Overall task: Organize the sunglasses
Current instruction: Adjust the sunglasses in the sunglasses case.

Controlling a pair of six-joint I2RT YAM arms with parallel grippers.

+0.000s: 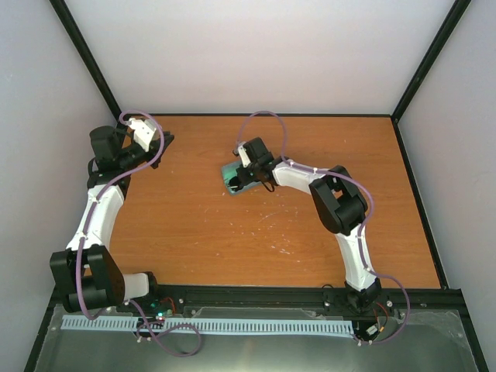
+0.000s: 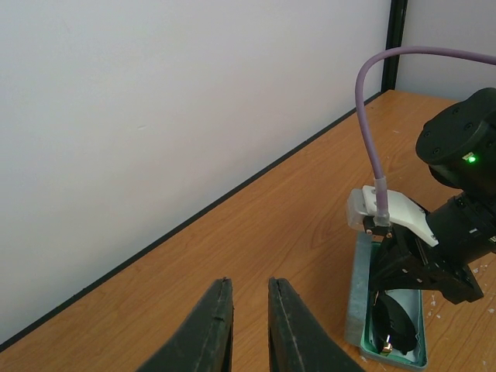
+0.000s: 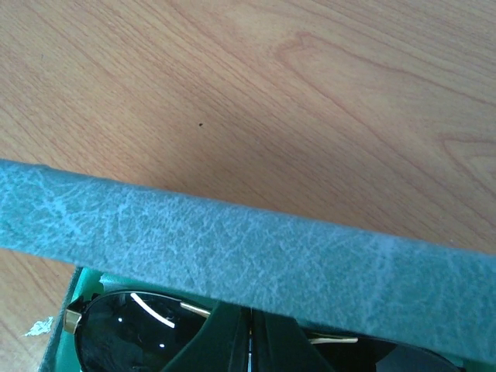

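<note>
The blue-grey case [image 1: 228, 170] lies open on the wooden table, left of centre. In the left wrist view the case [image 2: 358, 294] shows its teal inside. The black sunglasses [image 2: 394, 322] lie inside it. My right gripper [image 1: 240, 178] reaches down into the case. In the right wrist view its fingers [image 3: 249, 314] are pressed together over the middle of the sunglasses [image 3: 124, 329], behind the case's raised wall [image 3: 232, 240]. My left gripper [image 1: 165, 139] hovers near the back left corner, open and empty [image 2: 250, 283].
White walls with black corner posts [image 1: 89, 58] close in the table on three sides. Small white specks [image 1: 275, 232] lie on the wood near the middle. The back wall's black base strip [image 2: 194, 217] runs close past my left gripper.
</note>
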